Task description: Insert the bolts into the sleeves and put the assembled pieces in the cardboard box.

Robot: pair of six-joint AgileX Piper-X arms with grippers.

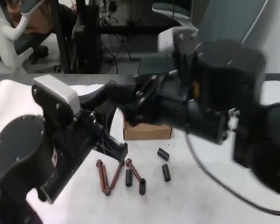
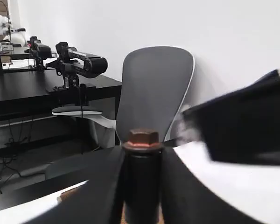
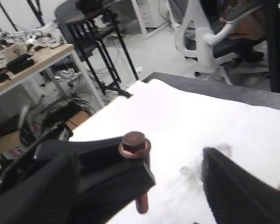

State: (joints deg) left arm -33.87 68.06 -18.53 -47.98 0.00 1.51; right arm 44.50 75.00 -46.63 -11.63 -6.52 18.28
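The left gripper (image 2: pixel 141 163) pinches a black sleeve (image 2: pixel 141 186) upright, and a copper bolt (image 2: pixel 142 137) sits in it with its head resting on the sleeve's top; the pair hangs in the air where the two arms meet, above the cardboard box (image 1: pixel 147 132). The right gripper (image 3: pixel 140 163) has its fingers spread to either side of that bolt, pinching nothing. Only the sleeve seems to be clamped, so the bolt may slide out if the left wrist tilts on the way down. A careless pull-away by the right gripper, so close by, could clip the head and knock the bolt out. With both arms crowded over the box, a release might also strike its rim. The arms hide the box's inside, so I cannot tell its contents. Loose bolts (image 1: pixel 102 176) and loose sleeves (image 1: pixel 166 172) lie on the white bench (image 1: pixel 200 196) in front of the box
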